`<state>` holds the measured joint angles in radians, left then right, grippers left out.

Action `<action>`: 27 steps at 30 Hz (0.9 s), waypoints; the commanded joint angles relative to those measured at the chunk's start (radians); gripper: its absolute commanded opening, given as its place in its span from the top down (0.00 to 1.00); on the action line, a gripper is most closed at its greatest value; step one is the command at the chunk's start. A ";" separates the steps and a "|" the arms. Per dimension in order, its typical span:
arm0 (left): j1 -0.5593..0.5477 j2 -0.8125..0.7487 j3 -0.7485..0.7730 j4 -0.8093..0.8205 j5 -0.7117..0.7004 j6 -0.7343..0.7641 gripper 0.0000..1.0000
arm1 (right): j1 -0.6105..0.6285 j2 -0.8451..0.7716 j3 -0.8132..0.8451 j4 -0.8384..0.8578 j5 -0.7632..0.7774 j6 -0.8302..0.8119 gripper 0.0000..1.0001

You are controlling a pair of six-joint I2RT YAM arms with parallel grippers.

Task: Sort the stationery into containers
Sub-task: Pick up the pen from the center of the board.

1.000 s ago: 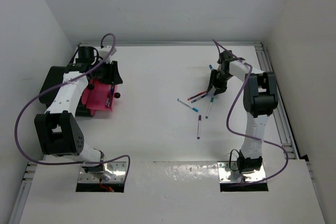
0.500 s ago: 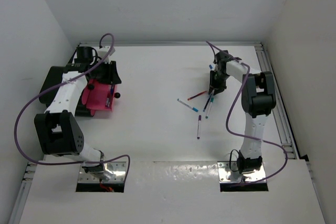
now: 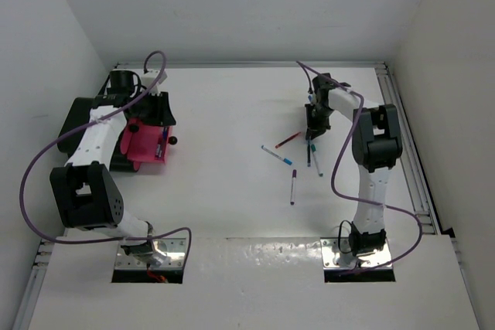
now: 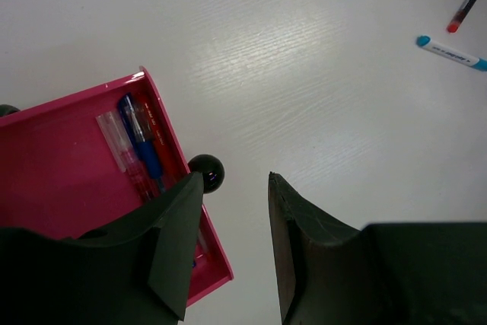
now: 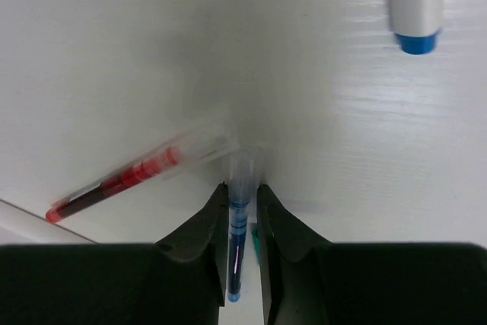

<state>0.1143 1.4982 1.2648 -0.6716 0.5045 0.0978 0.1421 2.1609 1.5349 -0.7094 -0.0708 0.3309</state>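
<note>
Because the blue pen (image 5: 237,253) lies in a loose cluster a little right of the middle of the surface (image 3: 224,106), the right tool (image 5: 240,188) stands nose-down over it with one finger on each side of the barrel, which looks meant to take this pen alone. The fingers are drawn in close. A sliver of a teal pen (image 5: 255,243) shows beside one of them, so I cannot tell whether the pinch is already made. A red pen (image 5: 114,183) lies slantwise with its clear end near the blue pen's tip, and closing fingers could nudge it. Another blue-capped pen (image 5: 415,5) lies well apart.

From above, a white pen (image 3: 276,154) and a purple pen (image 3: 293,186) lie loose, left of and nearer than the cluster.

At the far left sits the pink tray (image 4: 61,180), which already holds a blue and a red pen laid side by side along its right wall. The black box (image 3: 77,113) is beside it on the left. The left tool (image 4: 233,180) hovers over the tray's right edge, fingers spread and nothing between them. Since pens seem to belong in the tray, the blue one likely has to cross much of the surface.
</note>
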 commanded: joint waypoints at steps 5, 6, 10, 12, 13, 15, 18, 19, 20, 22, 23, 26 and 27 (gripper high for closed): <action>0.033 -0.006 -0.005 -0.005 0.016 0.020 0.54 | 0.042 0.053 0.004 0.005 -0.050 0.017 0.94; 0.035 -0.006 -0.004 -0.005 0.016 0.020 0.54 | 0.040 0.048 -0.002 0.007 -0.050 0.022 0.95; 0.033 -0.007 -0.002 -0.002 0.028 0.017 0.54 | 0.042 0.007 -0.028 -0.002 -0.057 0.045 1.00; 0.036 -0.009 0.002 -0.002 0.034 0.016 0.54 | 0.040 -0.015 -0.035 -0.005 -0.092 0.051 1.00; 0.035 -0.010 0.002 0.001 0.048 0.017 0.54 | 0.040 -0.039 -0.035 -0.007 -0.106 0.054 1.00; 0.036 -0.021 0.002 0.004 0.078 0.017 0.54 | 0.042 -0.064 -0.030 -0.007 -0.160 0.054 1.00; 0.044 -0.050 -0.002 0.015 0.168 0.023 0.54 | 0.036 -0.124 -0.015 -0.007 -0.254 0.045 1.00; 0.048 -0.059 -0.004 0.032 0.195 0.023 0.54 | 0.030 -0.137 -0.013 -0.007 -0.277 0.040 1.00; 0.050 -0.081 -0.007 0.041 0.221 0.023 0.53 | 0.021 -0.162 -0.007 -0.007 -0.300 0.040 1.00; 0.051 -0.116 -0.008 0.067 0.297 0.020 0.51 | 0.001 -0.187 0.004 -0.012 -0.375 0.049 1.00; 0.051 -0.128 -0.010 0.075 0.352 0.020 0.50 | -0.006 -0.208 0.008 -0.010 -0.397 0.057 1.00; 0.036 -0.168 -0.034 0.133 0.471 -0.007 0.43 | -0.024 -0.248 0.031 -0.016 -0.481 0.101 1.00; 0.012 -0.194 -0.065 0.154 0.520 -0.044 0.41 | -0.021 -0.272 0.040 -0.010 -0.497 0.115 1.00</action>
<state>0.1486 1.3754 1.2354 -0.6079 0.8314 0.0948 0.1326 1.9686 1.5249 -0.7277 -0.4507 0.3950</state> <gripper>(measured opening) 0.574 0.140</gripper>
